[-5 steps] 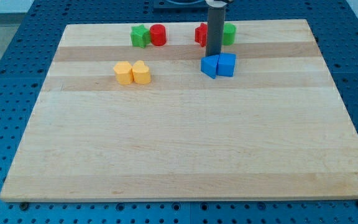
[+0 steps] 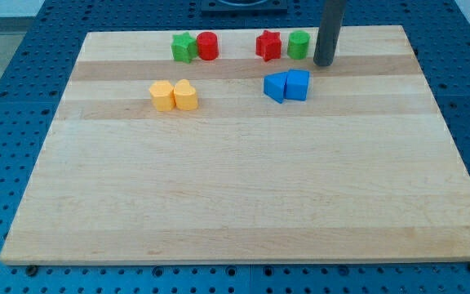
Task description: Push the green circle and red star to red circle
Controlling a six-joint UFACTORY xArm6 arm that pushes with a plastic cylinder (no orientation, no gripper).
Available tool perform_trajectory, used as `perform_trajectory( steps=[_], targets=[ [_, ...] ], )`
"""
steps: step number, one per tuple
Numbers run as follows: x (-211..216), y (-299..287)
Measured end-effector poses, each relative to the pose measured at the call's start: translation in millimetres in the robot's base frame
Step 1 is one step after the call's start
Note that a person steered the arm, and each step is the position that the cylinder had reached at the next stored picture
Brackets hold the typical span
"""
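Note:
The green circle (image 2: 299,44) and the red star (image 2: 268,45) sit side by side near the view's top, right of centre, the star on the left. The red circle (image 2: 207,46) stands farther left along the top edge, touching a green star (image 2: 184,47) on its left. My tip (image 2: 323,63) is just right of the green circle and slightly below it, close beside it with a small gap showing.
Two blue blocks (image 2: 286,86) lie together just below the green circle and red star. Two yellow blocks (image 2: 174,95) lie together at the left, below the red circle. The wooden board (image 2: 243,188) rests on a blue perforated table.
My tip has moved right, from between the red star and green circle above the blue blocks to the right side of the green circle. No block has moved.

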State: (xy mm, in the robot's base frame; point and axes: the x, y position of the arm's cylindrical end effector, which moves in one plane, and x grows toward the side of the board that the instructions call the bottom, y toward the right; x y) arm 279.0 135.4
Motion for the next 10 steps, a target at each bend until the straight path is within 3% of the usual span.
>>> perform_trajectory(
  steps=[4,10],
  targets=[
    [-30.1,0.0],
    [-30.0,-81.7]
  ],
)
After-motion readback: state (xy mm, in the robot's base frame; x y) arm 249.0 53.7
